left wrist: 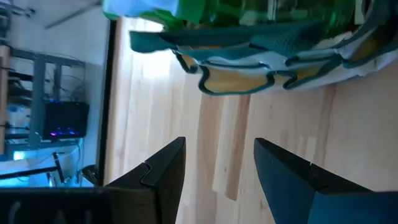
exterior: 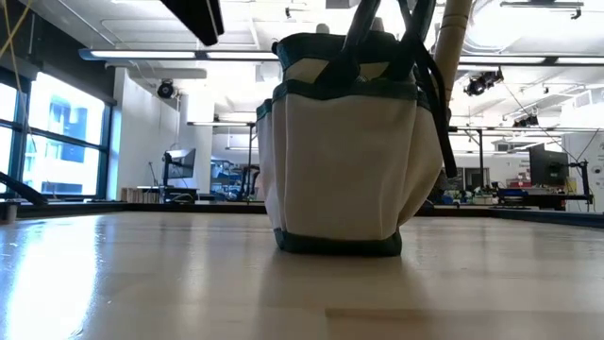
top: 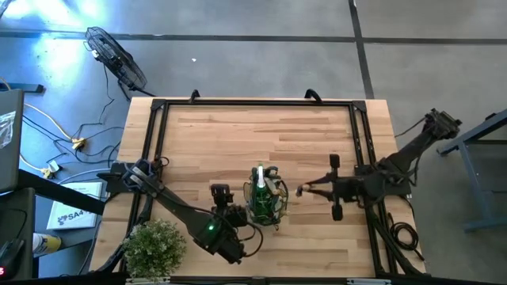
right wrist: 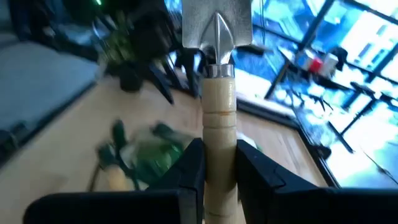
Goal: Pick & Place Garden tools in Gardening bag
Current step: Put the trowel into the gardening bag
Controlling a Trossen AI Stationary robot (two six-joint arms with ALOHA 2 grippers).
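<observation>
The gardening bag (top: 265, 203) stands upright on its base near the table's front middle, cream with dark trim (exterior: 344, 151). Green-and-white tools stick out of its top (top: 260, 178). My right gripper (top: 307, 190) hovers just right of the bag, shut on a wooden-handled metal trowel (right wrist: 217, 37). From the near left side my left gripper (left wrist: 217, 180) faces the bag (left wrist: 261, 56); it is open, with only bare tabletop between its fingers. My right gripper pinches the trowel's wooden handle (right wrist: 219, 124) between its two fingers, about midway along it. The handle stands upright across the fingers, and the metal blade (right wrist: 217, 25) points up. The gripper is roughly level and the trowel is lifted clear of the table.
A bushy green plant (top: 154, 247) stands at the table's front left corner, beside the left arm. Black frame rails (top: 253, 103) run along the table's far and side edges. The far half of the wooden tabletop (top: 253, 142) has free room.
</observation>
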